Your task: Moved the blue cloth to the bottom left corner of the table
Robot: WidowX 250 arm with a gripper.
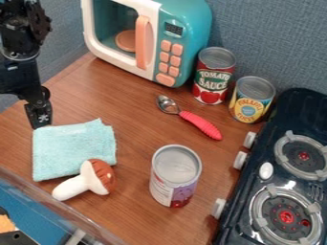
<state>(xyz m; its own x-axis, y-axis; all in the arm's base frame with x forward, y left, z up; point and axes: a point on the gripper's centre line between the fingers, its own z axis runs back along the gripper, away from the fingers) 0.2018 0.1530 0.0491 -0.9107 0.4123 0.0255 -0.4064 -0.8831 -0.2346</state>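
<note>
The black gripper (39,125) hangs down at the left side of the view, its tip at the upper left corner of the light blue cloth (71,147). Whether it touches the cloth cannot be told. Roughly square and fairly flat, the cloth lies on the brown wooden table (131,139) at the left. A toy mushroom (89,181) with a brown cap and white stem lies against the cloth's lower edge, its cap partly over the lower right corner.
A can (174,177) stands right of the cloth. Behind are a spoon (199,123) with a red handle, a tomato sauce can (213,79), a pineapple can (251,100) and a teal toy microwave (156,38). A black stove (281,182) occupies the right; a clear rim (45,191) borders the lower left.
</note>
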